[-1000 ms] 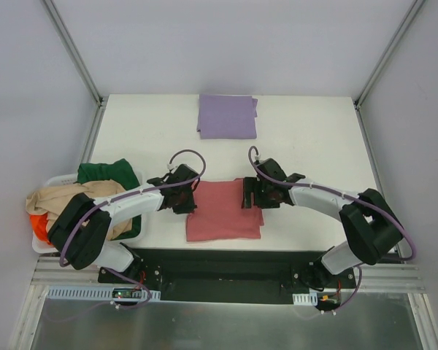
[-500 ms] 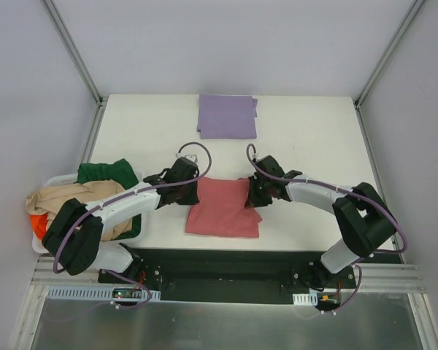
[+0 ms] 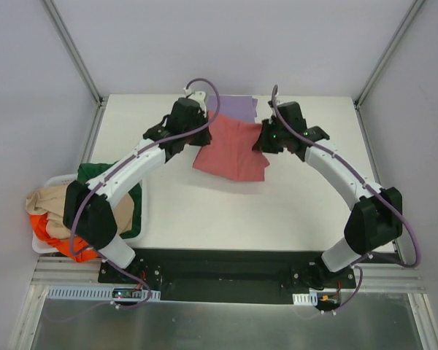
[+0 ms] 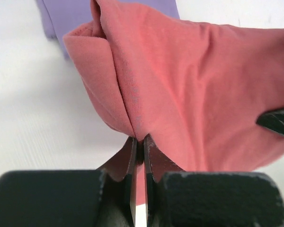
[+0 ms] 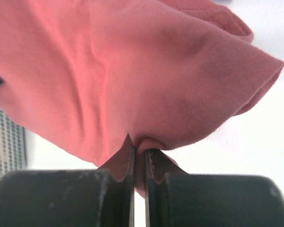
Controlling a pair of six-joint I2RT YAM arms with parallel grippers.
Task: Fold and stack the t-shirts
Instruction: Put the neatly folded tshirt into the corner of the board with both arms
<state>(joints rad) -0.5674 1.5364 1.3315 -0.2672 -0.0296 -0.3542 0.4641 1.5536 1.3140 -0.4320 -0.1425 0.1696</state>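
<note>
A folded pink t-shirt (image 3: 232, 149) hangs above the far half of the table, held up at its two side edges. My left gripper (image 3: 201, 125) is shut on its left edge, the cloth (image 4: 180, 80) pinched between the fingertips. On the opposite edge my right gripper (image 3: 261, 138) is shut too, with pink fabric (image 5: 146, 80) bunched in its jaws. Just behind the pink shirt lies a folded purple t-shirt (image 3: 237, 106) at the table's far edge, partly covered by it. The purple cloth (image 4: 61, 19) shows at the top of the left wrist view.
A white basket (image 3: 52, 181) at the left edge of the table holds crumpled green (image 3: 102, 172), beige (image 3: 55, 203) and orange (image 3: 47, 230) shirts. Metal frame posts rise at the table's far corners.
Both arms have carried the pink t-shirt from the near edge of the table up and away toward the purple one. The right gripper closed on its right edge a second ago.
</note>
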